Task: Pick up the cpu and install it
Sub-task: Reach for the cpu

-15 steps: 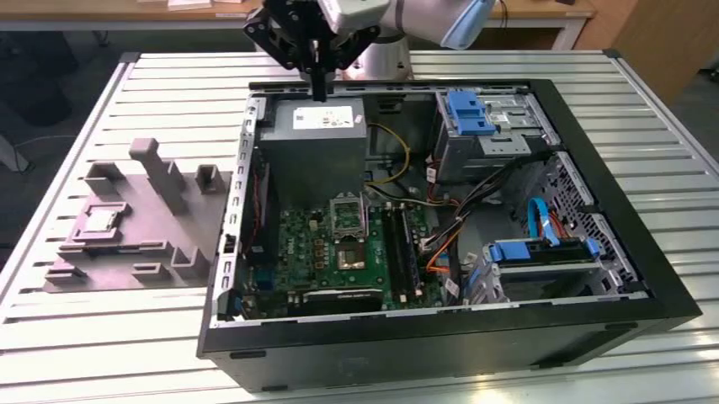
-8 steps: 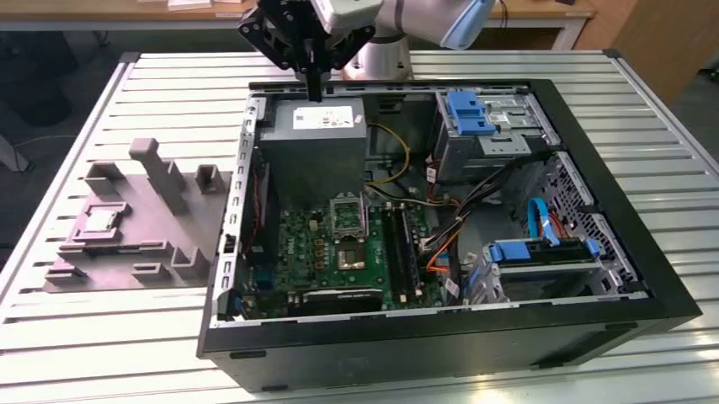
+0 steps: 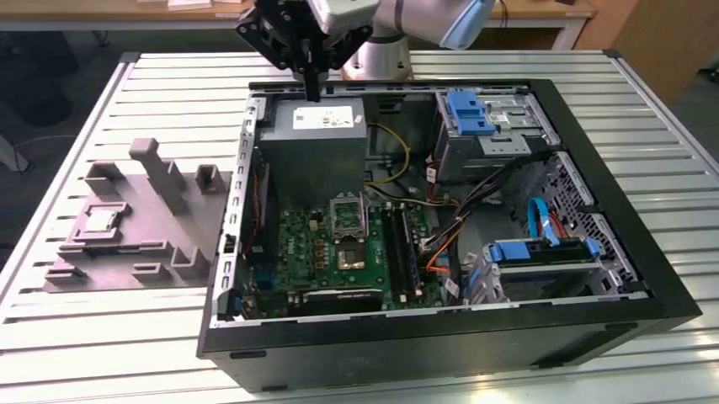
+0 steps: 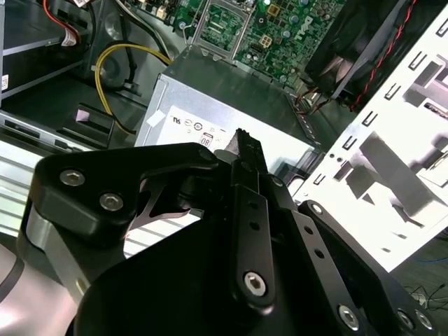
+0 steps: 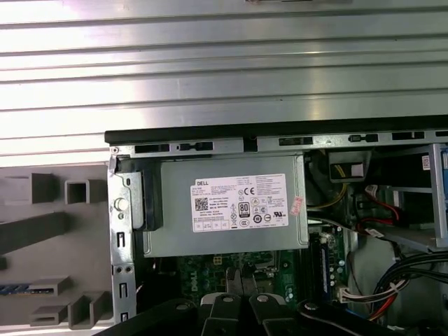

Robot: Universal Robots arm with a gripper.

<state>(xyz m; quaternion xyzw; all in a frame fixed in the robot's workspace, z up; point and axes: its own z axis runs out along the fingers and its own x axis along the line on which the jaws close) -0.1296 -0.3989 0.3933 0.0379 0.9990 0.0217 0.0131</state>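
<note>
The cpu (image 3: 99,220) looks like a small pale square lying flat in a recess of the grey moulded tray (image 3: 130,252), at the exterior view's left, outside the computer case. My gripper (image 3: 313,86) hangs above the back wall of the open case, over the grey power supply (image 3: 319,143), far from the tray. Its fingers (image 4: 243,145) stand close together with nothing visible between them, and they show the same way in the first wrist view (image 5: 239,277). On the green motherboard (image 3: 320,261) the silver socket frame (image 3: 347,210) stands raised.
The black case (image 3: 450,328) lies open on a slatted metal table (image 3: 168,76). Inside it are drive bays with blue latches (image 3: 466,114), a yellow cable (image 3: 393,156), orange and black cables (image 3: 450,240) and a blue-handled drive cage (image 3: 540,252).
</note>
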